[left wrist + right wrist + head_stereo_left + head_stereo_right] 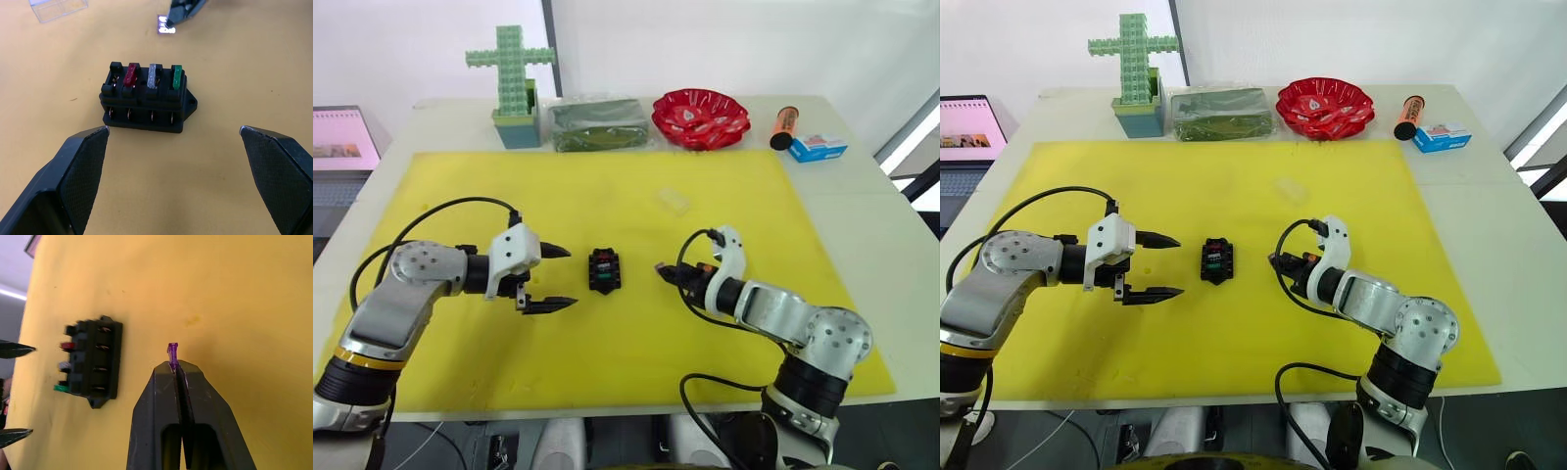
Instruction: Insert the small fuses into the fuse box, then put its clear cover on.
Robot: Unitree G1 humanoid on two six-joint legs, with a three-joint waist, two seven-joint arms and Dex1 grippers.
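The black fuse box [604,270] lies in the middle of the yellow mat [460,186]. In the left wrist view the fuse box [146,98] holds a red, a grey and a green fuse, with one end slot empty. My left gripper [558,278] is open just left of the box, its fingers [83,166] spread wide and touching nothing. My right gripper [662,268] hovers just right of the box, shut on a small mauve fuse [172,351] that sticks out of its tips. The clear cover [673,201] lies on the mat behind the box.
Along the table's back edge stand a green block cross in a teal holder [514,83], a dark green packet [597,122], a red bowl [701,117], an orange tube [784,127] and a blue-white box [818,147]. A laptop [342,137] sits far left.
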